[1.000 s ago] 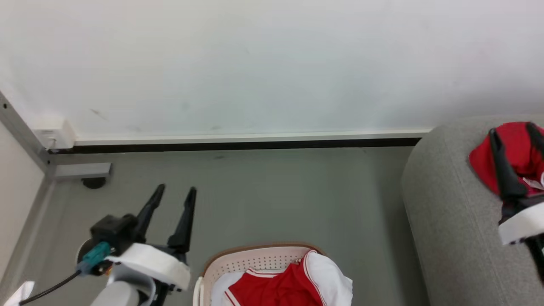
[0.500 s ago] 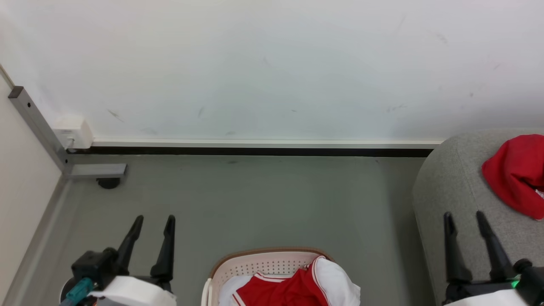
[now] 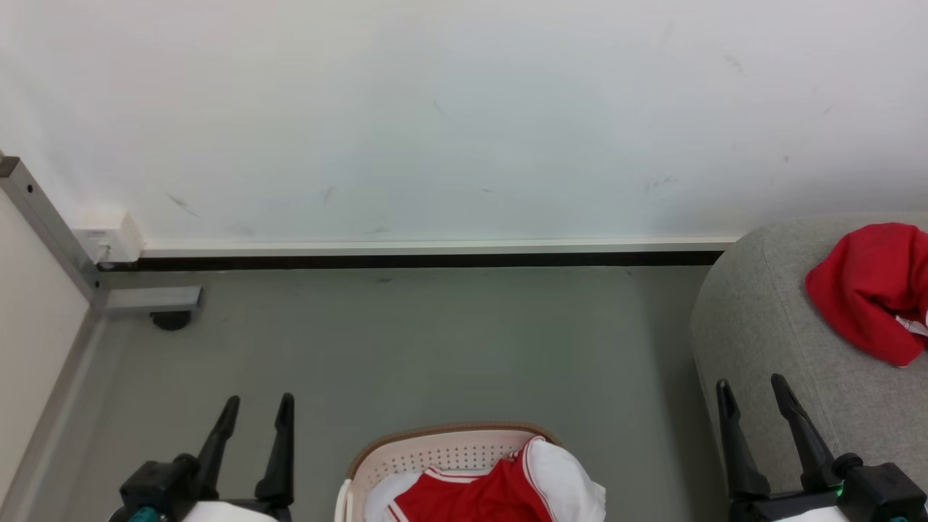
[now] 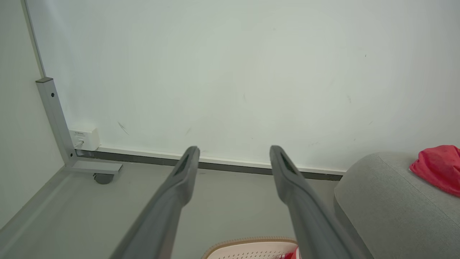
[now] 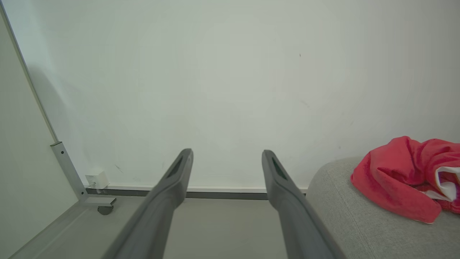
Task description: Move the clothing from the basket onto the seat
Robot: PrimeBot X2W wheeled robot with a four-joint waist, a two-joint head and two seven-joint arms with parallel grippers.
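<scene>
My left gripper (image 3: 261,399) and right gripper (image 3: 750,381) are both wide open, holding nothing. 1 red garment (image 3: 863,290) lies on the seat (image 3: 761,333), by its far edge. More clothing (image 3: 478,496) sits in the basket (image 3: 435,444) on the floor (image 3: 435,341).

Head camera looks down; both wrist cameras face the wall (image 4: 230,72), sharing the seat (image 5: 345,216).

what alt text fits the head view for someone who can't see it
A crumpled red fabric garment lies on the light grey upholstered seat at right; more red-and-white clothing sits in the oval cream plastic basket at bottom centre. The left gripper and right gripper stand open and empty at the lower corners.
</scene>
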